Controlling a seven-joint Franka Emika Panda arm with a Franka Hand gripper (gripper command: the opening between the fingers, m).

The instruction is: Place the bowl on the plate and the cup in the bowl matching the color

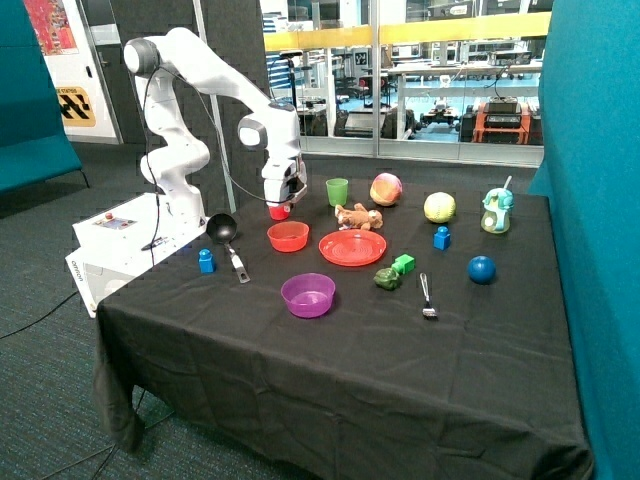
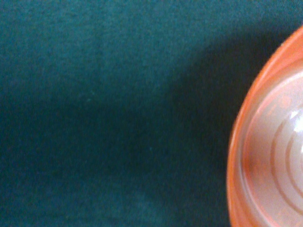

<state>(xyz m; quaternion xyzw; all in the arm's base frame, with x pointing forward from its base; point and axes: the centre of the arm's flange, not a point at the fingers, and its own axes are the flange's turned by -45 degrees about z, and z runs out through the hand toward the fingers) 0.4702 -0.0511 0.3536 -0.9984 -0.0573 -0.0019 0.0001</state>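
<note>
My gripper (image 1: 281,203) is shut on the small red cup (image 1: 279,212). Only the cup's lower part shows below the fingers, close over the black cloth. The cup is just behind the small red-orange bowl (image 1: 288,236). The bowl sits on the cloth beside the red plate (image 1: 352,248), not on it. The plate is bare. In the wrist view, part of the bowl's rim and ringed inside (image 2: 270,156) shows at one edge over the cloth. Neither the cup nor the fingers show there.
A purple bowl (image 1: 308,294) stands near the front. A green cup (image 1: 337,191), a toy animal (image 1: 357,216) and a peach-coloured ball (image 1: 386,188) are behind the plate. A black ladle (image 1: 226,236) and a blue block (image 1: 206,261) lie near the robot's base. Green toys (image 1: 394,272) and a fork (image 1: 427,295) lie past the plate.
</note>
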